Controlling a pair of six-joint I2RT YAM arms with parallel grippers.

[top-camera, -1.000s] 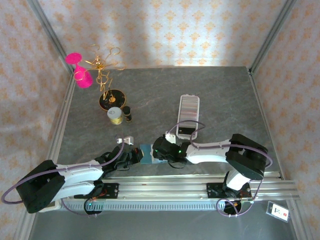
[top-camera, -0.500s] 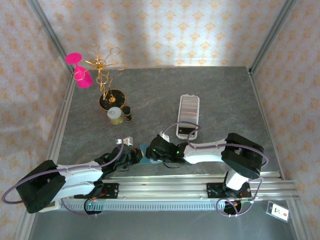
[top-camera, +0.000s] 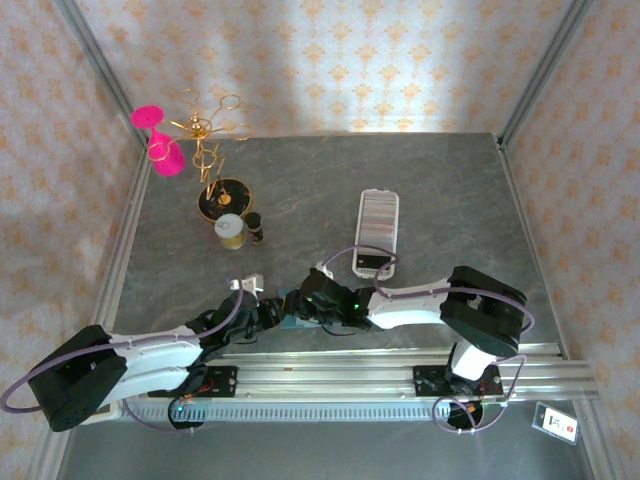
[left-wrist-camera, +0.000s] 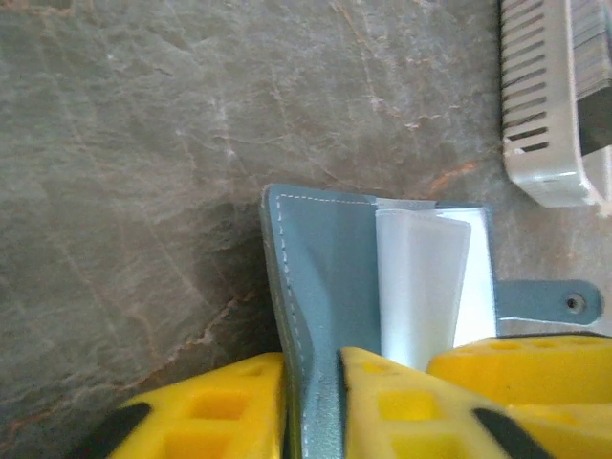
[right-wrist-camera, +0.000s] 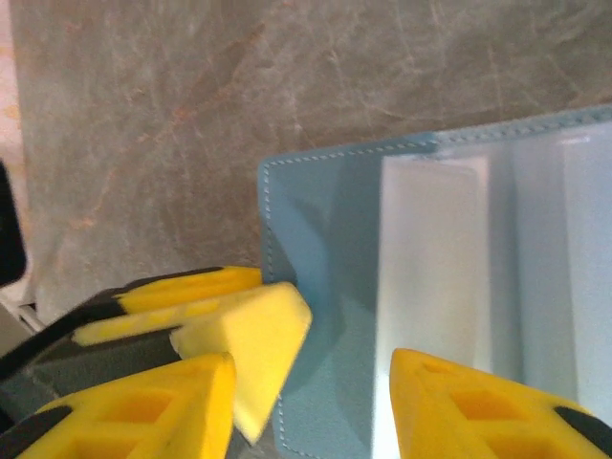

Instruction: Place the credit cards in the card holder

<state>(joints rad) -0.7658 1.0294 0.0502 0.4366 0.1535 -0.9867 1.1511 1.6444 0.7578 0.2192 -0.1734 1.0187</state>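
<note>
The teal card holder [top-camera: 290, 303] lies open near the table's front edge, between my two grippers. In the left wrist view its cover [left-wrist-camera: 325, 249] stands up between the fingers of my left gripper [left-wrist-camera: 314, 421], which are slightly apart around it. My right gripper [right-wrist-camera: 306, 421] is partly open over the holder's left panel [right-wrist-camera: 325, 220], one finger [right-wrist-camera: 478, 406] above the pale inner pocket. A left-gripper finger [right-wrist-camera: 253, 349] shows beside it. The credit cards [top-camera: 378, 213] stand as a striped row in the long white tray [top-camera: 362, 232], apart from both grippers.
A gold glass rack [top-camera: 210, 150] with a pink wine glass is at the back left, with a small jar [top-camera: 230, 229] and a dark bottle [top-camera: 256, 231] beside it. A small white camera mount sits on the left arm. Metal rails run along the near edge.
The right gripper has slid left over the holder, and the left gripper has stayed where it was. The left jaws have loosened from a tight pinch on the cover.
</note>
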